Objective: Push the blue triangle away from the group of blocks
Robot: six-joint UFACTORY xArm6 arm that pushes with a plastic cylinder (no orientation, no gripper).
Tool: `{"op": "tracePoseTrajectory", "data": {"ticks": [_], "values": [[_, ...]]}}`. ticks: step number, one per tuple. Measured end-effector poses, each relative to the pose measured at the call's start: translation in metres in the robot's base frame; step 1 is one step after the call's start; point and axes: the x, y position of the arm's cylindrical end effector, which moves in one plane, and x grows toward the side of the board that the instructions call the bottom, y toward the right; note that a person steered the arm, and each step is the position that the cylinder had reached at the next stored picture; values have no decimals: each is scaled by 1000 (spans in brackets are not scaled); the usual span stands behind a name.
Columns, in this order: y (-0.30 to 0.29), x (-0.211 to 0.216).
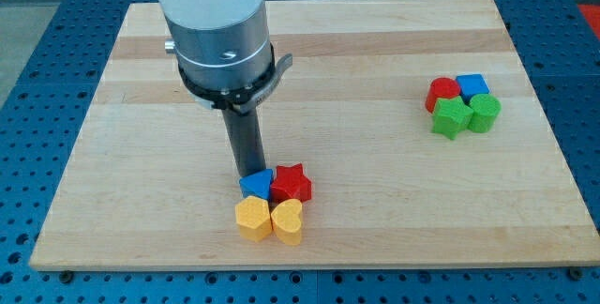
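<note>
The blue triangle [256, 185] lies in a tight group near the board's bottom middle. A red star [292, 184] touches it on the right, a yellow hexagon [252, 219] sits below it, and a yellow heart [288, 221] is below the star. My tip [249, 174] stands right at the triangle's upper left edge, touching or almost touching it. The dark rod rises from there to the arm's silver and white body at the view's top.
A second group sits at the right: a red block [442, 92], a blue block [472, 85], a green star [451, 118] and a green block [485, 113]. The wooden board [141, 154] lies on a blue perforated table.
</note>
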Motion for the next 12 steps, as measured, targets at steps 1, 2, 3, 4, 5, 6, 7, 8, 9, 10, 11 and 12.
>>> {"op": "tracePoseTrajectory", "data": {"ticks": [1,2,3,4,5,6,7,8,9,10,11,12], "values": [[1,-36],[27,-54],[62,-48],[96,-30],[130,-1],[133,34],[130,73],[129,107],[104,108],[53,100],[19,68],[0,25]]}}
